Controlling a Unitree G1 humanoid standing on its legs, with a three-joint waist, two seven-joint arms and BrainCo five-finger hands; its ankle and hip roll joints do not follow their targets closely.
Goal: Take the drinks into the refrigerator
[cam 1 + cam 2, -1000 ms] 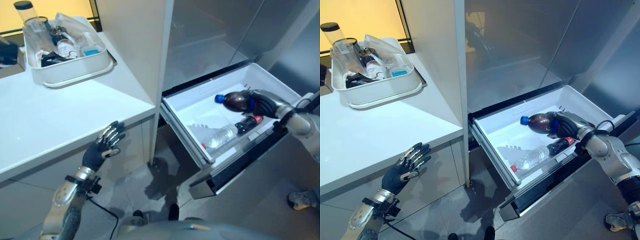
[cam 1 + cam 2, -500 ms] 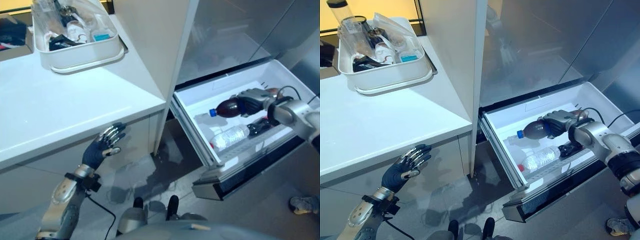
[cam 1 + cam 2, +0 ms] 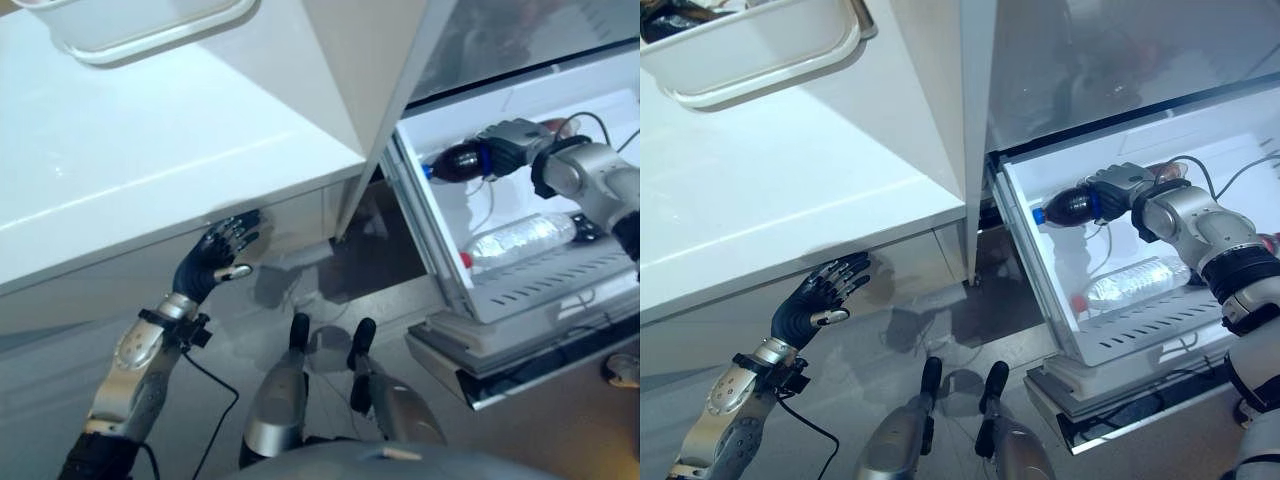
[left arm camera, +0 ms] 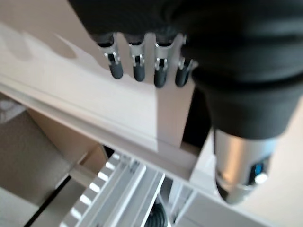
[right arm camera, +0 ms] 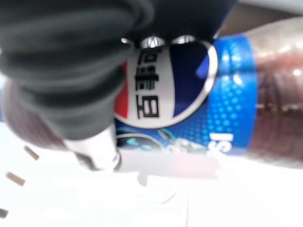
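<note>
A dark cola bottle (image 3: 1068, 207) with a blue cap and blue label (image 5: 222, 109) lies on its side, low inside the open white refrigerator drawer (image 3: 1032, 255), near its back left corner. My right hand (image 3: 1122, 188) is shut on the bottle's body. A clear water bottle (image 3: 1135, 285) with a red cap lies on the drawer floor nearer the front. My left hand (image 3: 215, 262) hangs open below the counter edge, close to the cabinet front (image 4: 118, 104), holding nothing.
The white counter (image 3: 790, 200) carries a white tray (image 3: 760, 55) at its back. A tall white panel (image 3: 960, 100) stands between the counter and the refrigerator. The drawer's perforated front ledge (image 3: 1150, 325) juts out over the grey floor.
The camera has tilted down and the whole picture has shifted. My right hand has carried the cola bottle lower and toward the drawer's back left. The left hand stays by the cabinet.
</note>
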